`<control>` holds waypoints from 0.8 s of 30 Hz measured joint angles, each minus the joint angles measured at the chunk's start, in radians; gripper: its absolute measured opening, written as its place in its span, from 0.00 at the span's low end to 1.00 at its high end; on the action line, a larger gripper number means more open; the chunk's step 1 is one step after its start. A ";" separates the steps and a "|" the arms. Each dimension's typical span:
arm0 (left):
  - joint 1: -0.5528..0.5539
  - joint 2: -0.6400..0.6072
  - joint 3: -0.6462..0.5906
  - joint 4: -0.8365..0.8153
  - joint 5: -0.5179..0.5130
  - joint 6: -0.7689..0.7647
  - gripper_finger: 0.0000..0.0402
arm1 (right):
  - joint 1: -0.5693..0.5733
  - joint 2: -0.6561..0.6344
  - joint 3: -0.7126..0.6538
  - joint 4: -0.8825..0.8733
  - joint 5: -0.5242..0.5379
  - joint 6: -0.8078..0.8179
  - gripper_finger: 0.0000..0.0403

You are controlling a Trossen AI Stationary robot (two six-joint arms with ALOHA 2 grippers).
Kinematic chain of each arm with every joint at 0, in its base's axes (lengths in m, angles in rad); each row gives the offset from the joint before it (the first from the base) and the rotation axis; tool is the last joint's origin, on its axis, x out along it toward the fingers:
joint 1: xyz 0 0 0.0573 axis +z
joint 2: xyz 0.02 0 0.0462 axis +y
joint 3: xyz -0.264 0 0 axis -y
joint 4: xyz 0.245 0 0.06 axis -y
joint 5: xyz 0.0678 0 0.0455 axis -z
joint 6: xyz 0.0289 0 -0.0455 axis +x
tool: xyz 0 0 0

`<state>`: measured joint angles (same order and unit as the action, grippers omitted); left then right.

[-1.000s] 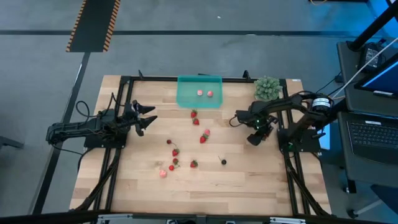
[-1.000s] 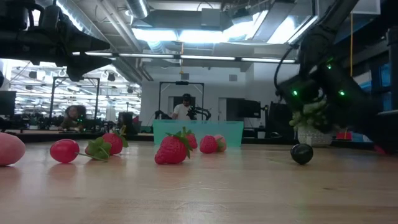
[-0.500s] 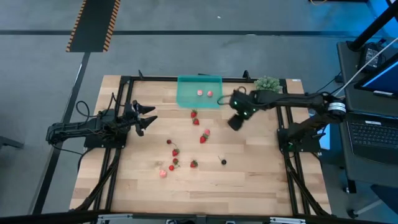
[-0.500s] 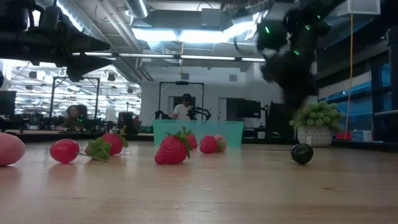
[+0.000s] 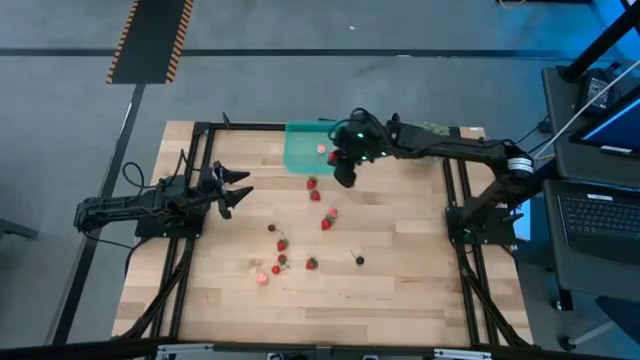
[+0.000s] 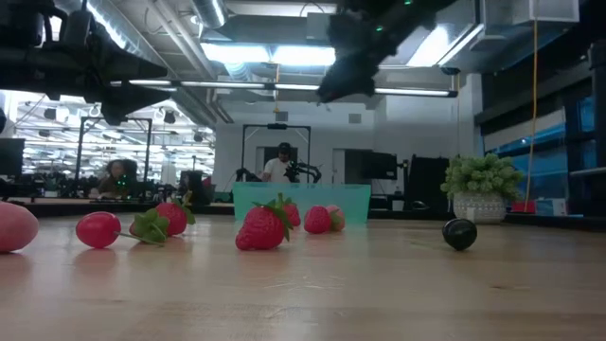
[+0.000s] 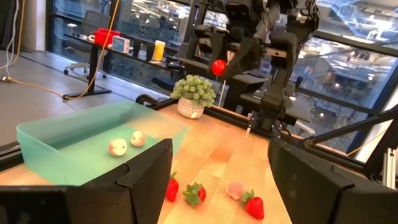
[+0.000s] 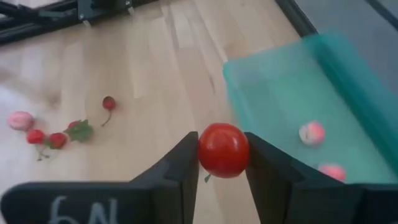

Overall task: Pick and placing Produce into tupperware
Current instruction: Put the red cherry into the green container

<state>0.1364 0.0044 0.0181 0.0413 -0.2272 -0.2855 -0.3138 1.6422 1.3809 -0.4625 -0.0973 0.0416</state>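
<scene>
Berry [image 8: 223, 150] between right tool [image 8: 222, 163] fingers

The tupperware [image 5: 318, 148] sat at the desk's [image 5: 400, 300] far edge with two pieces inside; the right claw [image 5: 345, 168] hung above its near right corner, and berries [image 5: 322, 222] lay scattered nearer.

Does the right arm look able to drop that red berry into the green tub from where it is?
Probably yes. The right gripper grips the red berry in the air beside the open-topped tub. Only two pale pink pieces lie inside, and nothing blocks the way.
</scene>
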 joint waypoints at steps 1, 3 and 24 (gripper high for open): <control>0.000 0.000 0.000 -0.005 0.000 0.000 0.64 | 0.000 0.028 0.025 0.000 0.000 -0.018 0.29; 0.000 0.000 0.000 -0.008 0.000 0.000 0.64 | -0.003 0.091 0.079 0.000 -0.001 -0.055 0.29; 0.000 0.000 0.000 -0.008 0.003 0.000 0.64 | -0.161 0.764 0.818 -0.242 -0.109 -0.136 0.28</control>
<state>0.1360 0.0045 0.0181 0.0338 -0.2246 -0.2859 -0.4749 2.4067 2.1985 -0.7047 -0.2062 -0.0943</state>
